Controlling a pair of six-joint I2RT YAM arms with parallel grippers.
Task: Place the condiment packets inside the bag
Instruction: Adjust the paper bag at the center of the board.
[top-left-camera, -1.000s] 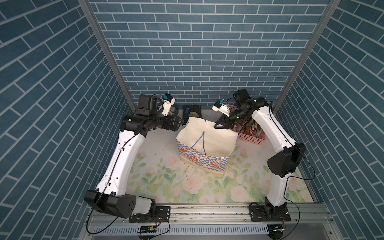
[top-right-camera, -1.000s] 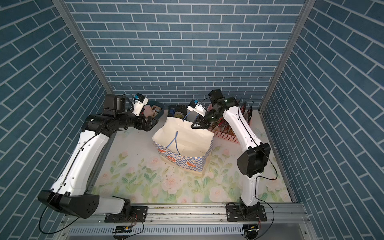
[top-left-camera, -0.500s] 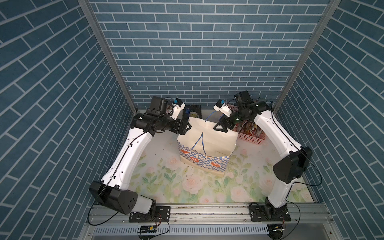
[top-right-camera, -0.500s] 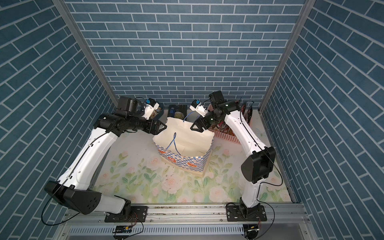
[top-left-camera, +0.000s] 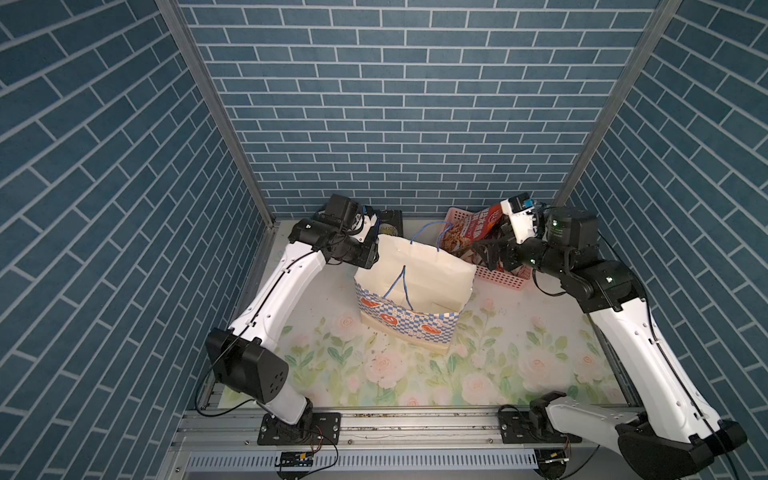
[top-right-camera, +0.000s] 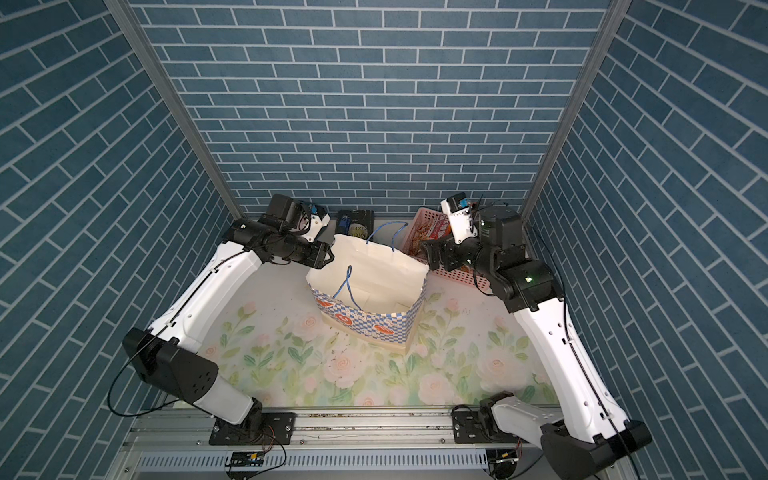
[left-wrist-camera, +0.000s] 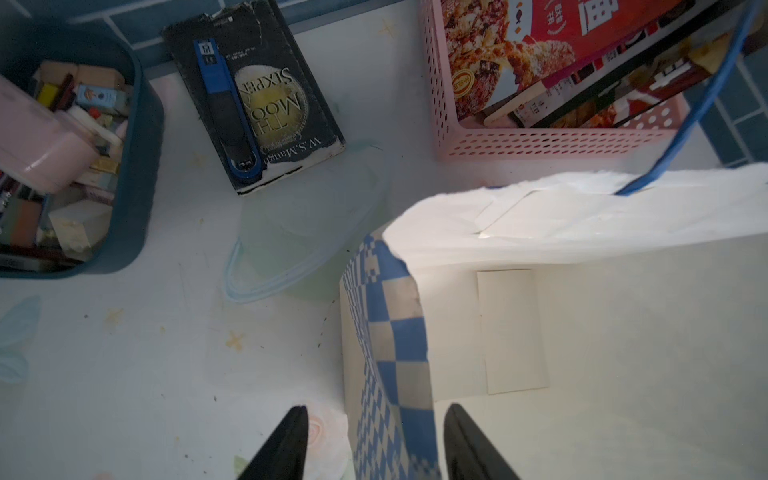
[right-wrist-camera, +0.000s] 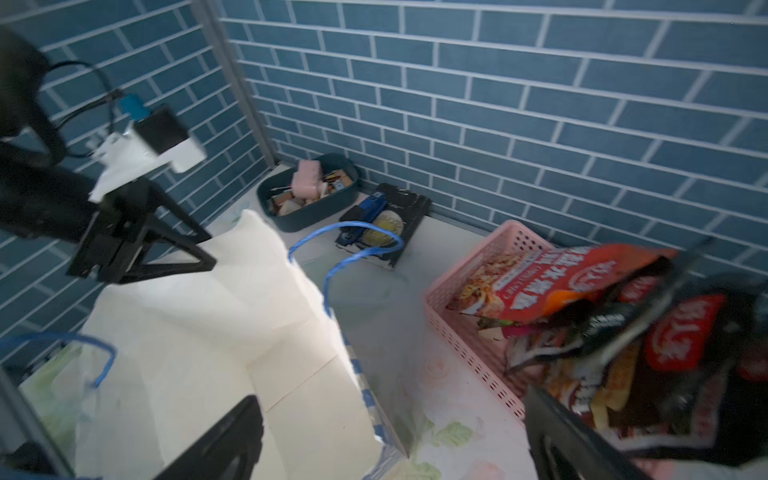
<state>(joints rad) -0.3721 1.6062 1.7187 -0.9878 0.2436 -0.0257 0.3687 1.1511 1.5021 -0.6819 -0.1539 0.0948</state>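
Observation:
The white bag (top-left-camera: 419, 270) with its checkered lower band stands open mid-table, in both top views (top-right-camera: 374, 270). Its inside looks bare. My left gripper (left-wrist-camera: 376, 409) is open at the bag's back-left corner, one finger outside and one inside the checkered side wall (left-wrist-camera: 395, 332). Condiment packets (top-left-camera: 467, 230), red-orange and black, stand bunched in the pink basket (top-left-camera: 505, 280) right of the bag. My right gripper (right-wrist-camera: 390, 399) is open wide and holds nothing. One finger is over the bag's mouth (right-wrist-camera: 199, 332) and one by the packets (right-wrist-camera: 573, 291).
A black book (left-wrist-camera: 266, 95) with a gold circle lies by the back wall with a blue object on it. Left of it stands a dark blue tub (left-wrist-camera: 137, 166) of small oddments. A clear lid (left-wrist-camera: 303, 232) lies flat on the floral mat (top-left-camera: 395, 374).
My left arm has swung right to the bag's back-left corner and its jaws have narrowed round the wall. My right gripper has opened and drawn back from the bag's rim toward the basket.

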